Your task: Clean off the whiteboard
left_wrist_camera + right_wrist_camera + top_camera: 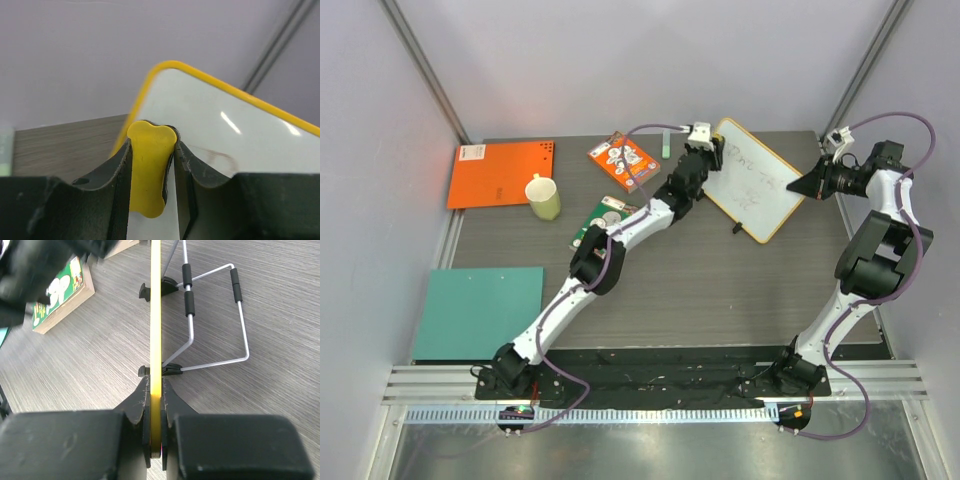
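The whiteboard [757,182], white with a yellow frame and dark handwriting, stands tilted on a wire stand at the back right. My left gripper [704,152] is shut on a yellow bone-shaped eraser [150,170] at the board's upper left corner, against the white face [240,130]. A faint smudge [215,152] shows beside it. My right gripper [807,185] is shut on the board's right edge; the right wrist view shows the yellow frame [156,315] edge-on between the fingers [142,405], with the wire stand [215,315] behind.
An orange sheet [502,173] lies at the back left and a teal sheet [480,312] at the near left. A pale cup [544,197], an orange picture card [623,161], a green-and-white pack [600,220] and a pale green pen [666,140] lie left of the board. Walls enclose the table.
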You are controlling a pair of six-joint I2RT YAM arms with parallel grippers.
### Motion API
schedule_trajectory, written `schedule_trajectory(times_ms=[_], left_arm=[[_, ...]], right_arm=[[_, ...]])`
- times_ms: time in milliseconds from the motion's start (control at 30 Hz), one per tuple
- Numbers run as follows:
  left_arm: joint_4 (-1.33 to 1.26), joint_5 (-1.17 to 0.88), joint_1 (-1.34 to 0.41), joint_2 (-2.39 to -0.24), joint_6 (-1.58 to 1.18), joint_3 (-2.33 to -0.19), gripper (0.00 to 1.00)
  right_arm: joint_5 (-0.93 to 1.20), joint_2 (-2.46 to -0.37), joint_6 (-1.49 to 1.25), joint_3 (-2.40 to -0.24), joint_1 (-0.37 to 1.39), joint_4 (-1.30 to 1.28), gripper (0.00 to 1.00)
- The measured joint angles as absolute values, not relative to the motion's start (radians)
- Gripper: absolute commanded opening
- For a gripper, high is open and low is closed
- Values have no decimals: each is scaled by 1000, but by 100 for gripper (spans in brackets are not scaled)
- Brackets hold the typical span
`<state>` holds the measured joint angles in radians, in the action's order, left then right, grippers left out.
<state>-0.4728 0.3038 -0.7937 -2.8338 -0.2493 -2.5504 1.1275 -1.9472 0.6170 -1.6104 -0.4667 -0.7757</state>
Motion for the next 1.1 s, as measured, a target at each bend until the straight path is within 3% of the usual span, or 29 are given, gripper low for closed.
schedule_trajectory(times_ms=[200,600,1100], left_arm=[[-485,300,-755,-2830,-230,-2510,0],[-612,301,-954,-2811,-155,-2399,0],[-678,212,-920,-2799,-255,-2360,0]], right_arm=[[1119,-1943,633,-1613,-464,-795,1],[1058,-1943,606,-1617,-478,-852,1],[1067,-1953,612,-1625,-478,-856,1]])
